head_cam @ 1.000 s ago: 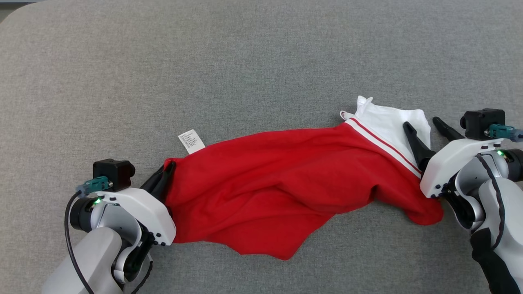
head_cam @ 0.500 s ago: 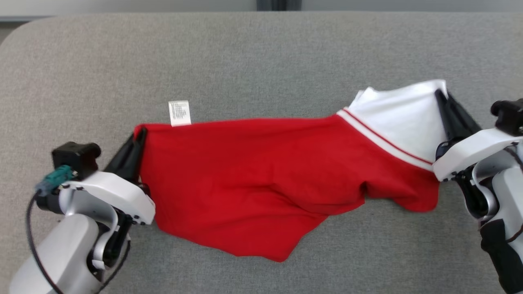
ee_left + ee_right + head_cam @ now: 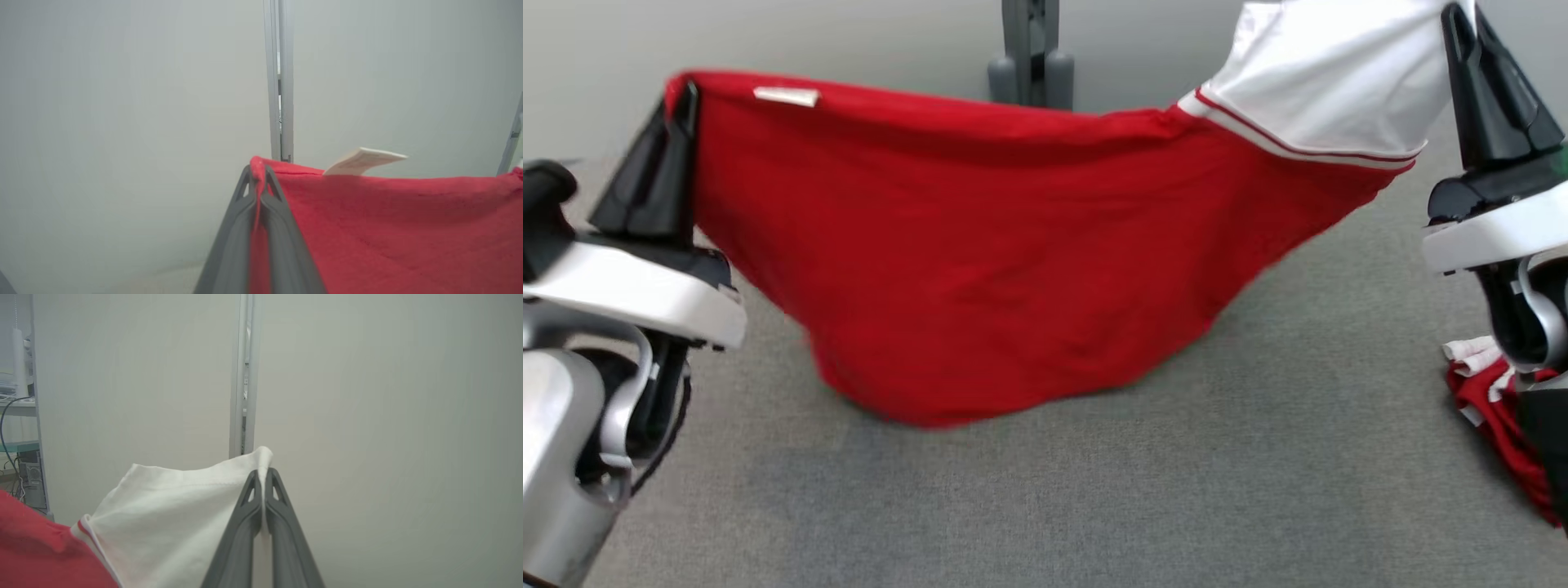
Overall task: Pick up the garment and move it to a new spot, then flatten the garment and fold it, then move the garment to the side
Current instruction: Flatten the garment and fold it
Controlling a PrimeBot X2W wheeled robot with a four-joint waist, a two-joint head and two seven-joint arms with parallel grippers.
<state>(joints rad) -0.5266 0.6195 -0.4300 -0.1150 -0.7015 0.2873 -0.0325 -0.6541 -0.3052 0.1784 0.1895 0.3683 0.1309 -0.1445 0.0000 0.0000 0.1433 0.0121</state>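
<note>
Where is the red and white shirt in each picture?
Head view: the shirt hangs across the middle.
Left wrist view: shirt at lower right.
Right wrist view: shirt at lower left.
Shared landmark: the grey post behind it.

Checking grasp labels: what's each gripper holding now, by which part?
Both hold the garment: left gripper pinches the red corner by the label, right gripper pinches the white corner.

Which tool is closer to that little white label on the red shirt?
Left. The left tool pinches the shirt right beside the label; the right tool grips the white part at the far end.
</note>
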